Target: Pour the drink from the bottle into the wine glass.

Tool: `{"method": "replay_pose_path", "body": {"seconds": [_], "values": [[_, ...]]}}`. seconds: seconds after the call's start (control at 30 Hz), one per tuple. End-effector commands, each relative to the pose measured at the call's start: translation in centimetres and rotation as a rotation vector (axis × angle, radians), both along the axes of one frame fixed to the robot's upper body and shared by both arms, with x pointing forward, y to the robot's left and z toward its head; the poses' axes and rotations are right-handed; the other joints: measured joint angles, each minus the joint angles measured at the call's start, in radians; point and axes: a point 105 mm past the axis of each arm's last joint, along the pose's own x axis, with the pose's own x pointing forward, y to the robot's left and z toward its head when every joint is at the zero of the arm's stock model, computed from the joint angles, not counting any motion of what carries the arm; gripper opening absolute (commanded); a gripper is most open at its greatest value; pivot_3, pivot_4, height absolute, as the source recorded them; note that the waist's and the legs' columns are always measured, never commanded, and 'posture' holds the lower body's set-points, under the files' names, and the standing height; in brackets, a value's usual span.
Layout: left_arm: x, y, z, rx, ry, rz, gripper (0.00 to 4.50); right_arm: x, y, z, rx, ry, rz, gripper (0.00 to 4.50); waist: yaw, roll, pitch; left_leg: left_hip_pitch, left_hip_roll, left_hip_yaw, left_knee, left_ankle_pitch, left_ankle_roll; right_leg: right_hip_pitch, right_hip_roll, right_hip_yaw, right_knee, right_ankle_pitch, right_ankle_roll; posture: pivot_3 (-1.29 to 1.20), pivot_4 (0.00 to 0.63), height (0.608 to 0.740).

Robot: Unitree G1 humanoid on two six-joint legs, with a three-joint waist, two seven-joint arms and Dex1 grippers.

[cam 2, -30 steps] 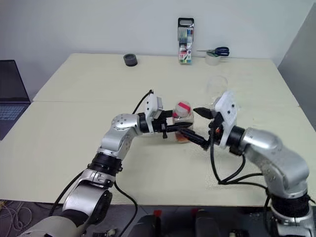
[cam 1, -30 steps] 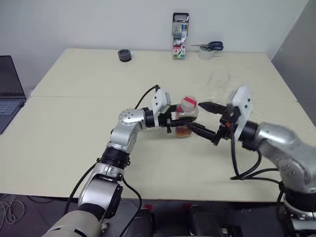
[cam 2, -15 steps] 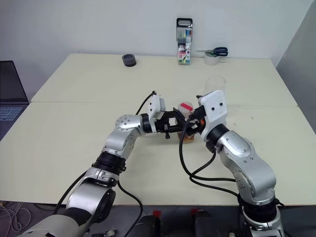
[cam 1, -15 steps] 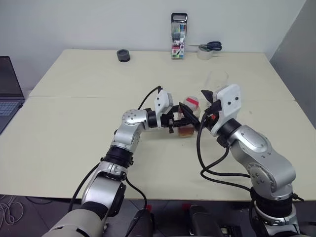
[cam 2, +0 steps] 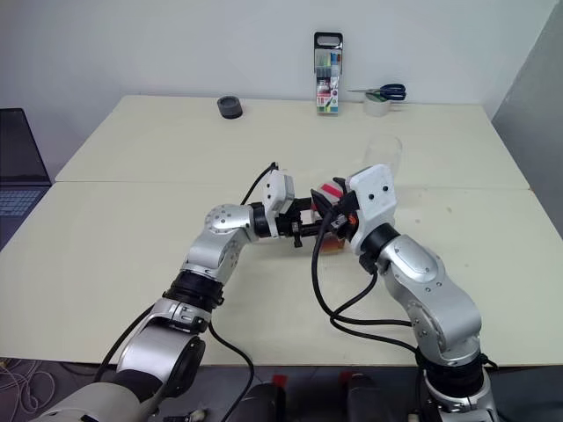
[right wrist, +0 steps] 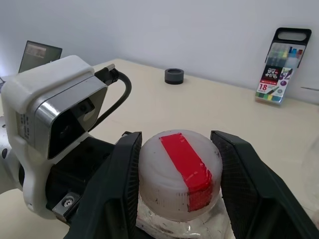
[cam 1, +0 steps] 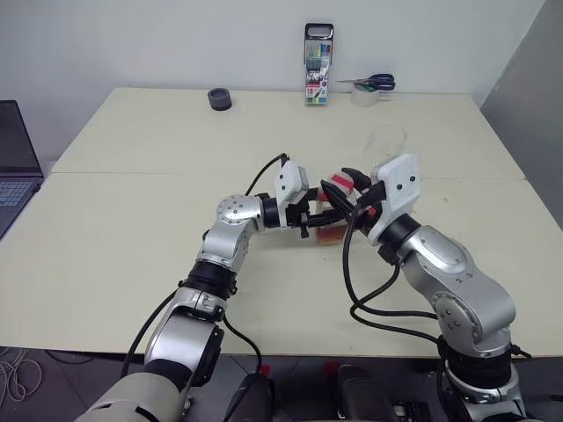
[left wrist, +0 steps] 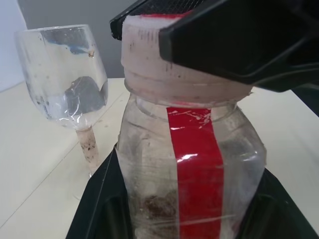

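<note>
Pale cream worktop (cam 1: pixel 132 229), made of two boards joined along a seam, stands against a white wall. Along its far edge: a dark round roll (cam 1: pixel 222 98) toward the far left, an upright pack of coloured markers (cam 1: pixel 319 76) near the middle, then a clear tape roll (cam 1: pixel 363 95) with blue-handled scissors (cam 1: pixel 376 83) just beside it. A laptop (cam 1: pixel 16 158) sits off the left edge.

Bottle (left wrist: pixel 192 164) stands upright near the middle of the worktop, just on the near side of the seam. Clear plastic, squarish sides, red vertical label strip, white cap (right wrist: pixel 180 174) with a red strip across its top. A little reddish-brown drink (cam 1: pixel 327 234) lies at the bottom.

Left gripper (cam 1: pixel 313 217) reaches in level from the left and is clenched on the middle of the bottle's body; in the left wrist view its black fingers (left wrist: pixel 99 209) press both sides of the bottle.

Right gripper (right wrist: pixel 179 179) comes from the right, its fingers (right wrist: pixel 122 179) set one on each side of the cap. In the right wrist view both appear to touch the cap's rim; a firm grip on it cannot be told.

Wine glass (left wrist: pixel 67 74) stands upright beyond the bottle toward the far right, near it but apart. Bowl clear, no liquid seen in it.
</note>
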Motion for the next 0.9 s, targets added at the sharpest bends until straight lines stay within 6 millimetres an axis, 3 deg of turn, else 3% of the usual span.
{"method": "replay_pose_path", "body": {"seconds": [0.03, 0.2, 0.33, 0.5, 0.6, 0.8, 0.9], "values": [[-0.7, -0.2, 1.3, 0.001, -0.055, -0.052, 1.81, -0.8, 0.8, 0.0, -0.114, -0.02, 0.253, 1.86, -0.002, 0.0, 0.0, 0.0, 0.0, 0.0, 0.0, 0.0, 0.0, 0.0, 0.0, 0.0, 0.0, 0.0, 0.0, 0.0, 0.15, 0.74], [-0.6, 0.0, 1.9, 0.002, -0.08, -0.054, 1.8, 0.6, -0.9, -0.7, -0.387, 0.081, 0.576, 1.86, -0.007, 0.001, 0.0, 0.002, 0.0, 0.0, 0.0, 0.0, 0.001, 0.001, 0.0, 0.0, 0.0, 0.0, 0.0, 0.0, 0.15, 0.74], [-0.7, 0.1, 1.9, 0.011, -0.102, -0.054, 1.8, 0.5, -1.5, -0.8, -0.416, 0.186, 0.689, 1.86, -0.009, 0.0, 0.0, 0.001, 0.0, 0.0, 0.0, 0.0, 0.001, 0.001, 0.001, 0.0, -0.001, 0.0, 0.0, 0.0, 0.15, 0.74], [-0.3, 0.4, 2.2, -0.018, -0.081, -0.016, 1.8, 1.3, -2.1, 0.7, -0.368, 0.126, 0.61, 3.44, -0.01, 0.0, 0.0, 0.0, 0.0, 0.001, 0.0, 0.0, 0.0, 0.0, -0.001, 0.0, -0.001, 0.0, 0.0, 0.0, 0.15, 0.74], [-0.1, 0.5, 2.3, -0.023, -0.089, 0.006, 1.8, 0.6, -3.2, 1.4, -0.382, 0.107, 0.558, 4.49, -0.005, 0.0, 0.0, 0.0, 0.0, 0.0, 0.001, 0.0, 0.0, 0.0, -0.002, -0.001, 0.0, 0.0, 0.0, 0.0, 0.15, 0.74], [0.1, 0.1, 2.0, -0.024, -0.091, 0.027, 1.8, -0.2, -4.7, 1.3, -0.303, 0.038, 0.273, 4.5, 0.008, 0.0, 0.0, -0.001, -0.001, 0.001, 0.001, 0.0, 0.0, 0.0, -0.003, -0.001, 0.0, 0.0, 0.0, 0.0, 0.15, 0.74], [0.1, -0.2, 1.9, -0.023, -0.086, 0.019, 1.8, -0.4, -4.2, 1.0, -0.217, -0.014, 0.107, 4.5, 0.007, 0.0, 0.0, -0.001, -0.001, 0.001, 0.001, 0.0, 0.0, 0.0, -0.002, 0.0, 0.0, 0.0, 0.0, 0.0, 0.15, 0.74]]}}
